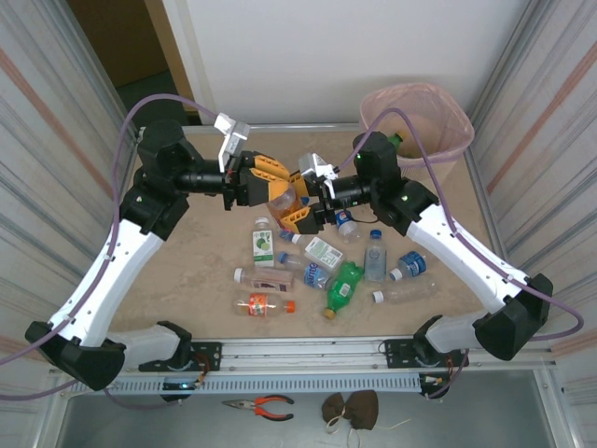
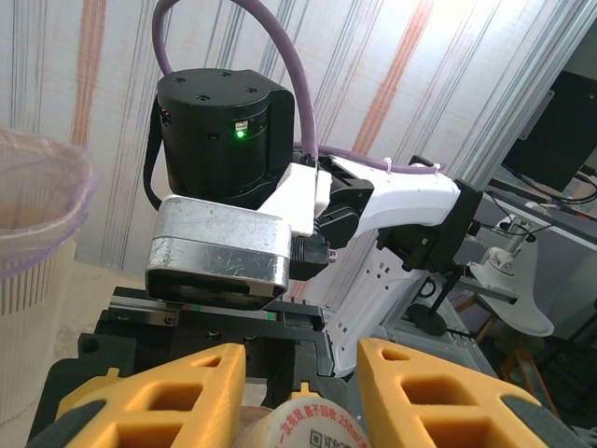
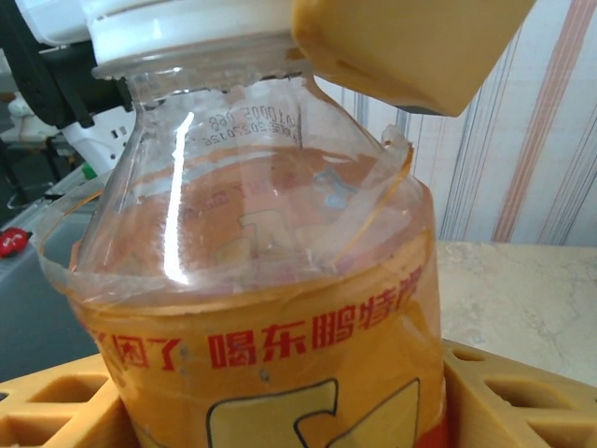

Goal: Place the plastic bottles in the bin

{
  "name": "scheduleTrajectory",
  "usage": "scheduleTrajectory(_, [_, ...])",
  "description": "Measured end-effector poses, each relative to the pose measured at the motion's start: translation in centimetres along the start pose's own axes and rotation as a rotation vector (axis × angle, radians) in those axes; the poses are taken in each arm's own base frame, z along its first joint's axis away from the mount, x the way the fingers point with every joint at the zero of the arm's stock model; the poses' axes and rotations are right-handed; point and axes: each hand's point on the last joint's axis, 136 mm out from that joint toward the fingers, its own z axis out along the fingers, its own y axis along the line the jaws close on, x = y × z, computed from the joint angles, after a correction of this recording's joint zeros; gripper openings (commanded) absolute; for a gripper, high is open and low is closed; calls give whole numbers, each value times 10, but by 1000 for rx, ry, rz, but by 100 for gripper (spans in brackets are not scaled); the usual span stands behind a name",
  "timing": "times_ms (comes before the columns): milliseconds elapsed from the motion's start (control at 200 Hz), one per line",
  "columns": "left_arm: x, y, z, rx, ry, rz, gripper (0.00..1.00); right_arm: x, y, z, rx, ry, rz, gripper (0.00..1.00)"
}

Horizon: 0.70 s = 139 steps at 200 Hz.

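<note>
Overhead, upper centre of frame, orange-labelled bottle [image 1: 283,199] raised between both arms, right gripper [image 1: 300,213] clamped on its body, left gripper [image 1: 270,187] fingers flanking the white-capped end, grip unclear, other bottles [image 1: 342,285] scattered below, bin [image 1: 457,131] upper right.

I log one orange-labelled bottle [image 1: 283,202] up off the table [image 1: 201,271]. It has a clear shoulder, a white cap, and a label torn along its top edge. The rest lie clustered mid-table, mostly on their sides: a green bottle [image 1: 343,287], white-green and orange-labelled ones, and clear ones with blue caps. The bin [image 1: 446,117], beige with a pink liner, stands upright at the far right corner.
</note>
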Motion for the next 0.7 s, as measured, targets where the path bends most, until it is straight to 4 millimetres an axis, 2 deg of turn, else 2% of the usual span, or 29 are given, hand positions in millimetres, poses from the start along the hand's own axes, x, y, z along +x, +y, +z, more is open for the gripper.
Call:
scheduleTrajectory(110, [1,1,0,-7,3,0,37,1,0,0,0,2,-9,58])
scheduleTrajectory(215, [0,3,-1,-37,-3,28,56,0,1,0,-3,1,-12,58])
scheduleTrajectory(311, [-2,7,-4,-82,-13,49,67,-1,4,0,-8,-1,-16,58])
scheduleTrajectory(516, [-11,6,-16,-204,-57,132,74,-6,6,-3,8,-6,-31,58])
scheduleTrajectory(696, [-13,6,-31,-324,-98,193,77,-12,-1,-11,75,-9,-42,57])
